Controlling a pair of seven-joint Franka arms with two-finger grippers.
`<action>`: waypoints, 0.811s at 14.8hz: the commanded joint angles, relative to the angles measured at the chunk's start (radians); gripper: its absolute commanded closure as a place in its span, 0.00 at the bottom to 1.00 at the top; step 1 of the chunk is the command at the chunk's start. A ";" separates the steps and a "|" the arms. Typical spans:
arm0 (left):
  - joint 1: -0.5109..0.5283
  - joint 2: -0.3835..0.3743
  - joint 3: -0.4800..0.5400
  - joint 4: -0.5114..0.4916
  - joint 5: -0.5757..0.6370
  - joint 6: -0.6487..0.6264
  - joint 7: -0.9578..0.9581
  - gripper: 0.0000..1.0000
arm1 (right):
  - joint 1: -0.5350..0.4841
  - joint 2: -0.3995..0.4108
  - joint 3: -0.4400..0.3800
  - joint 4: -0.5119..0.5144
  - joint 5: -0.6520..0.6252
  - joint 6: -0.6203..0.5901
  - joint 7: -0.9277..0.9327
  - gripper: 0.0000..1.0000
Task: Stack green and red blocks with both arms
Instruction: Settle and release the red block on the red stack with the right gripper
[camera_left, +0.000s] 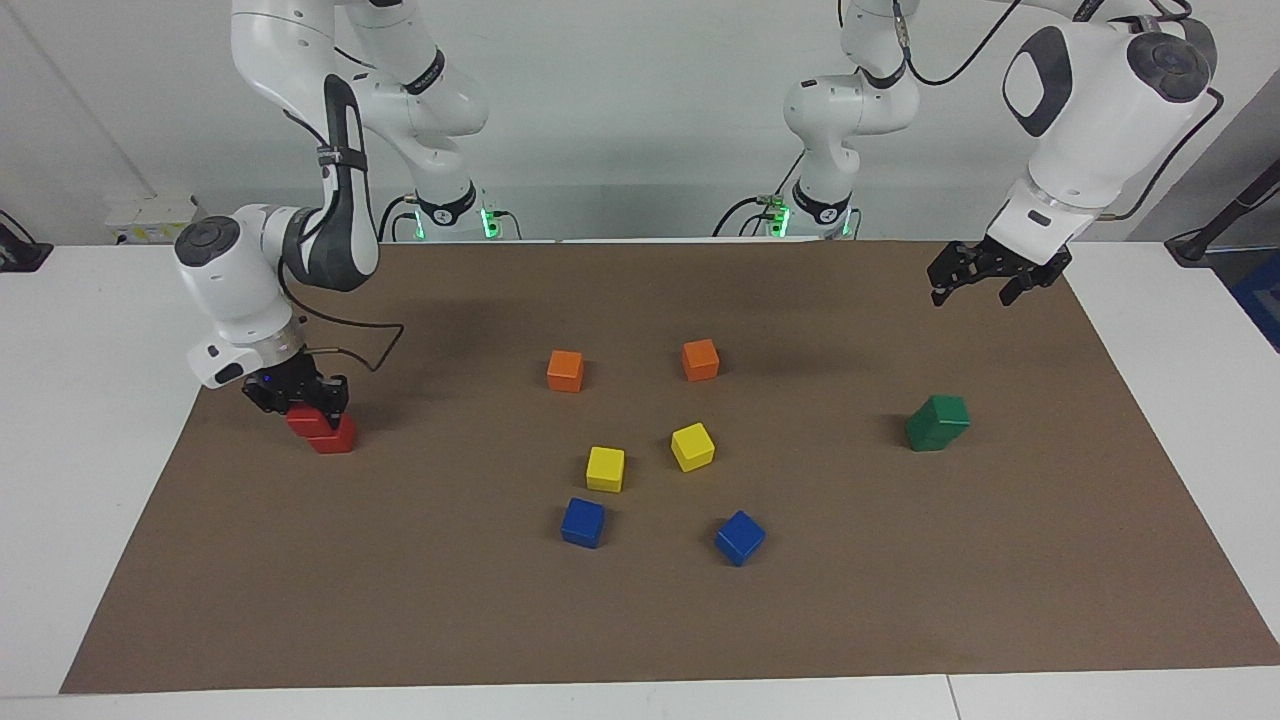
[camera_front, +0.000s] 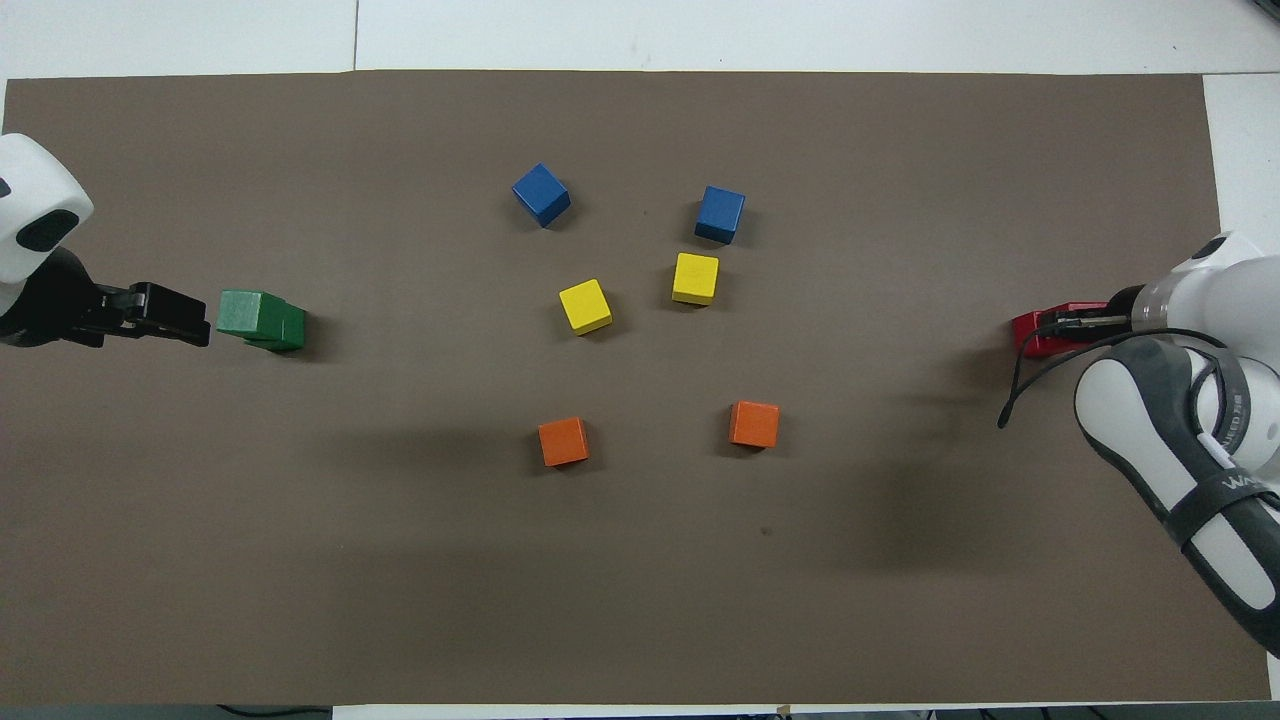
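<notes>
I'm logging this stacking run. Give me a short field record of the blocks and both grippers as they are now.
green stack: two dark green cubes stacked, toward the left arm's end of the brown mat
red stack: upper bright red cube on the lower red cube, offset
left gripper: open, raised, empty
right gripper: down at the upper red cube
other cubes: orange, yellow and blue pairs, mid-mat, unstacked
</notes>
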 joint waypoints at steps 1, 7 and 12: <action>0.004 -0.006 0.004 0.015 -0.016 -0.008 -0.006 0.00 | -0.012 -0.027 0.010 -0.026 0.012 0.026 -0.003 0.00; 0.005 -0.030 0.005 0.009 -0.016 -0.011 -0.006 0.00 | 0.011 -0.027 0.012 0.076 0.011 -0.096 0.008 0.00; 0.004 -0.041 0.005 0.009 -0.016 -0.011 -0.006 0.00 | 0.073 -0.064 0.013 0.352 0.006 -0.467 -0.003 0.00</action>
